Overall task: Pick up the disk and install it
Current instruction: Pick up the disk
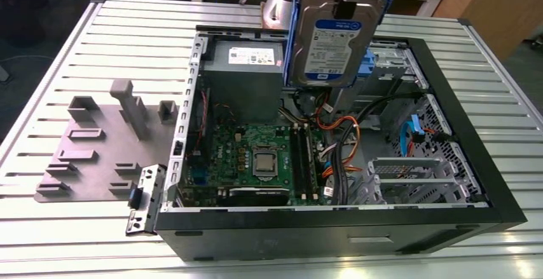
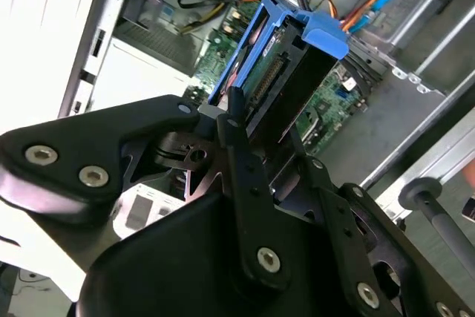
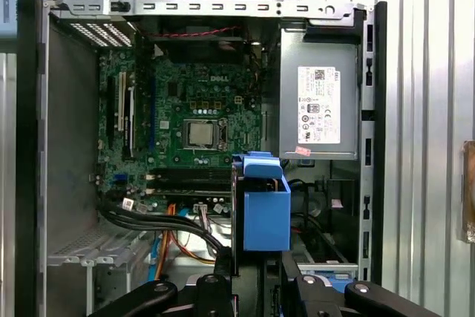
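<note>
The gripper [image 2: 263,135] is pinching the disk [image 2: 278,72] at one short end. Its fingers [image 2: 236,128] are pressing in from opposite sides and are closed firmly on it. This grip is leaving the long body and the far end free, probably so that end can go in first.

In the exterior view the drive is hanging upright in the air from the arm. It is hovering over the open computer case [image 1: 339,228] and appears to be touching nothing below. The case is lying on its side with the panel off, so the interior is facing up toward the descending load.

Beneath the drive, the motherboard [image 3: 193,109] and the orange cables [image 1: 344,126] are showing. The grey power supply [image 3: 319,94] is sitting just beside its line of travel. An empty metal drive cage [image 1: 416,177] is sitting at the case's near corner on the exterior view's right. Farther off, a grey fixture plate [image 1: 93,152] is resting on the slatted table [image 1: 85,241].

The disk is showing a flat silver-grey metal body with a white-and-blue label on its face. A blue plastic carrier rail is wrapping its edges, and a dark connector strip is showing at the gripped end.
</note>
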Robot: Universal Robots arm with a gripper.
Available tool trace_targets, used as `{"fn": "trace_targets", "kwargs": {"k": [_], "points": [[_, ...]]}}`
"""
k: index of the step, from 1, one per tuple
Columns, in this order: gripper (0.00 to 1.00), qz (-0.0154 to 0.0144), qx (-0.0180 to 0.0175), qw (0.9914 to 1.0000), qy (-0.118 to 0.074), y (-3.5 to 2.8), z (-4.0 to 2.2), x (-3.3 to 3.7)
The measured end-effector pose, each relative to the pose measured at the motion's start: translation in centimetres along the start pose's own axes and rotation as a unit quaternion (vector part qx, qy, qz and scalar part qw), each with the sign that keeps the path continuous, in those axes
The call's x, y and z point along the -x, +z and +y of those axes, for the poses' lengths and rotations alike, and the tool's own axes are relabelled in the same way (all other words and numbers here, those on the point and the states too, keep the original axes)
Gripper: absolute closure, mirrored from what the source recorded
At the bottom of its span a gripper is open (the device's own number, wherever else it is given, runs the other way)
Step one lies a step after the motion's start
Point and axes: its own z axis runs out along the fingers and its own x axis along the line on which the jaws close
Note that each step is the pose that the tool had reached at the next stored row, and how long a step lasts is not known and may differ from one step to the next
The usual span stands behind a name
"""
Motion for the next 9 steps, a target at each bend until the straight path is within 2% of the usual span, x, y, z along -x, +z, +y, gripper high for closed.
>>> {"fn": "trace_targets", "kwargs": {"k": [9], "points": [[0.65,0.0018,0.0000,1.00000,0.000,0.00,-0.02,-2.79]]}}
